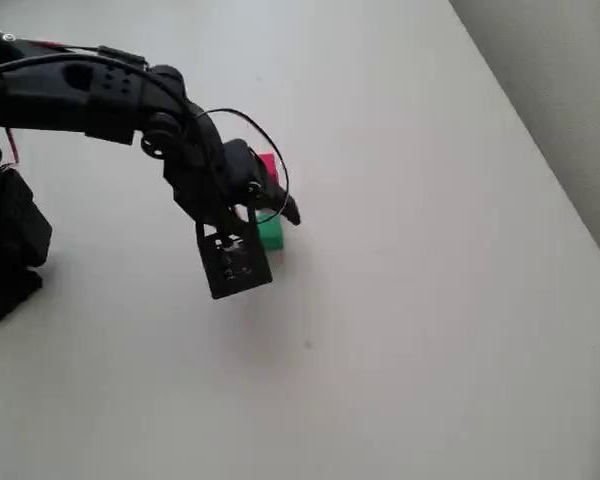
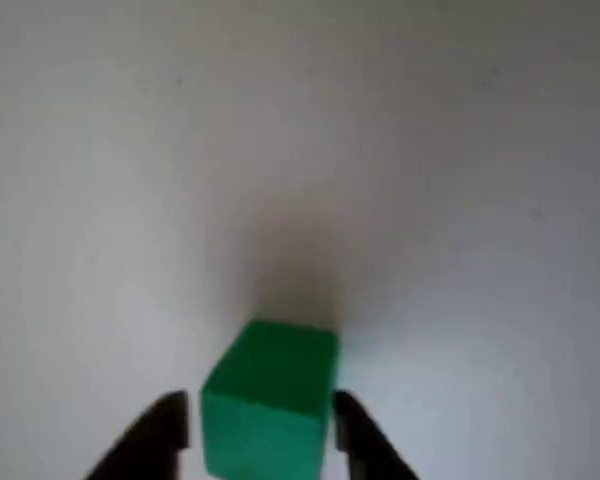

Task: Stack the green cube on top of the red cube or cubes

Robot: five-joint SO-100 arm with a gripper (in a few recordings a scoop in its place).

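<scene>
The green cube (image 2: 270, 400) stands between my gripper's (image 2: 260, 425) two black fingertips in the wrist view. The right fingertip (image 2: 352, 420) sits at the cube's edge, while a thin strip of table shows between the left fingertip and the cube. The jaws are open, narrowly straddling it. In the overhead view the green cube (image 1: 270, 233) peeks out beside the gripper (image 1: 262, 222), near mid-table. The red cube (image 1: 268, 165) lies just beyond it, mostly hidden behind the arm.
The white table (image 1: 410, 330) stretches wide to the right and front of the cubes. Its right edge (image 1: 540, 165) runs diagonally against a grey wall. The arm's base (image 1: 5, 250) stands at the left edge.
</scene>
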